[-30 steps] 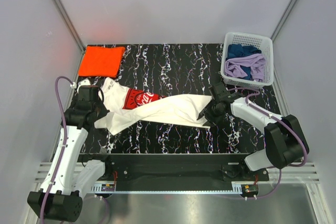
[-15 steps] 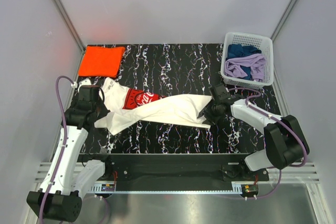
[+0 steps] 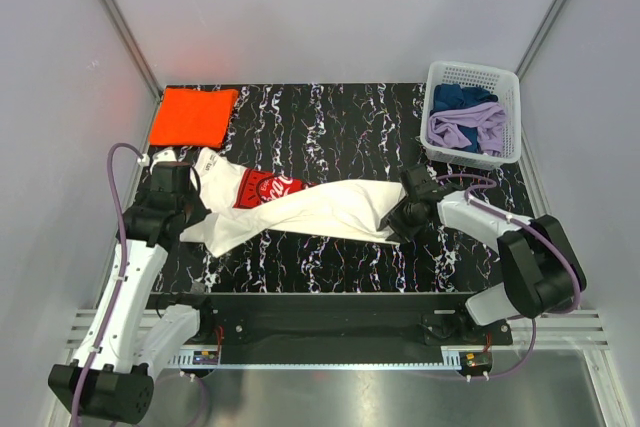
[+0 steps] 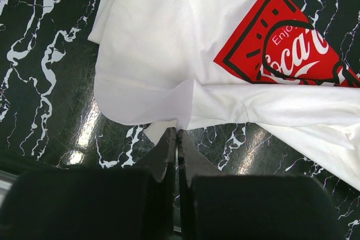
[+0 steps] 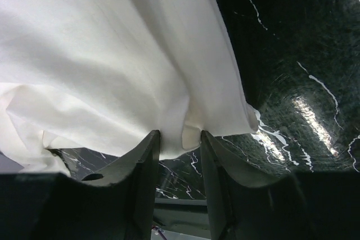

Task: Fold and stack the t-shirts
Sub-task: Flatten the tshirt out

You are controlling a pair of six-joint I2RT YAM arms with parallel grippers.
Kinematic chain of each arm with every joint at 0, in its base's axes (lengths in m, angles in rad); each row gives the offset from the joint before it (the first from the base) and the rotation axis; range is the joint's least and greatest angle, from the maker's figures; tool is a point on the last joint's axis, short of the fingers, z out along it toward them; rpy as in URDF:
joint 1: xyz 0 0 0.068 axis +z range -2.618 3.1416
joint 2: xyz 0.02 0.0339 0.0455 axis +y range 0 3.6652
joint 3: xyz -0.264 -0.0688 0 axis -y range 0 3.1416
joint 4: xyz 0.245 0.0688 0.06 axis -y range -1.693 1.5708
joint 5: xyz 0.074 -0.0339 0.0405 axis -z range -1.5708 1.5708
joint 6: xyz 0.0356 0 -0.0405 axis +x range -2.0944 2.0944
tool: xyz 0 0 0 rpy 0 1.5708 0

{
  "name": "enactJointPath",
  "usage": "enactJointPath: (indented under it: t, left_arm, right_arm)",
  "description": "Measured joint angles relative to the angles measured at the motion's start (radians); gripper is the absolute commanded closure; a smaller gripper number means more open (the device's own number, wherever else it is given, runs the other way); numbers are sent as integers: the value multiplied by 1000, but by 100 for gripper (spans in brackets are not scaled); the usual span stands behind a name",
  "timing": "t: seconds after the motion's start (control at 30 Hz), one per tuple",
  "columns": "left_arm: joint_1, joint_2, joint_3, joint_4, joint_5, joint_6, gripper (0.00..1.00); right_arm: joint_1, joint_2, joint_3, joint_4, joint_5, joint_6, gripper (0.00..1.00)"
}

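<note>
Folding looks roughly half done: bright orange cloth t-shirt [image 3: 193, 116] lies folded at the table's far-left corner. Large white t-shirt with red printed graphic [image 3: 300, 209] stretches unfolded across the middle (stacking remains), left gripper [image 4: 178, 139] clenched on its edge, right gripper [image 5: 179, 139] pinching its opposite edge.

White t-shirt [image 3: 320, 209] stretched out; orange t-shirt [image 3: 193, 115] folded.

The white t-shirt [image 3: 320, 209] carries a red printed graphic [image 4: 292, 43] with white lettering. The folded t-shirt [image 3: 193, 115] is plain bright orange. The table [image 3: 330, 122] is black with white marbling.
</note>
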Motion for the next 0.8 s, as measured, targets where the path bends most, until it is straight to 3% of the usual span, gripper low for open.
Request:
enactJointPath:
  t: [0.13, 0.27, 0.33, 0.57, 0.8]
  left_arm:
    - [-9, 0, 0, 0, 0, 0, 100]
    - [-21, 0, 8, -4, -3, 1, 100]
    - [-28, 0, 18, -5, -10, 1, 100]
    - [-39, 33, 101, -28, -18, 2, 100]
    - [-39, 50, 251, -38, -21, -4, 100]
  right_arm:
    - [0, 14, -3, 7, 5, 4, 67]
    - [0, 27, -3, 14, 11, 3, 92]
    - [0, 30, 0, 13, 19, -2, 100]
    - [0, 25, 75, -35, 45, -58, 100]
    - [0, 4, 271, -168, 110, -219, 100]
